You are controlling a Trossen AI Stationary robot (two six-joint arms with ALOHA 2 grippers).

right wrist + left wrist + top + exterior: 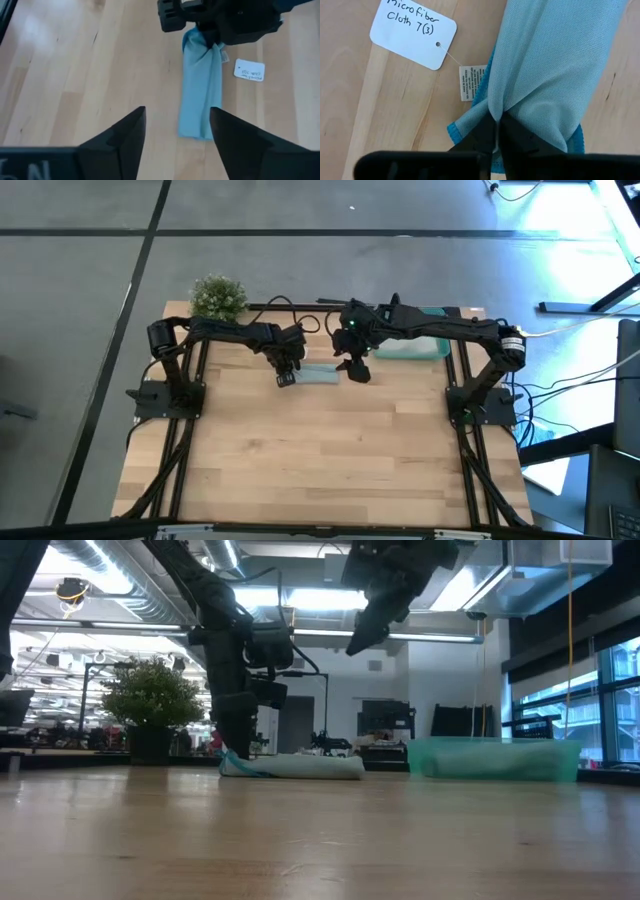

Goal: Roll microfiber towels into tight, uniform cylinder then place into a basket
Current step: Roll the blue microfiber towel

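Desk: pale wood, carries all items.
Basket: teal-green, at the back of the desk, right of centre, close beside the right tool.
Rolled towel: light blue, lies flat on the desk at mid-back, between the two arms.
Left tool: fingers narrow, pinching one end of the towel at desk level.
Right tool: fingers wide apart, empty, raised above the towel's other end, not touching.
White paper tag: handwritten, beside the pinched end, tied by thread.
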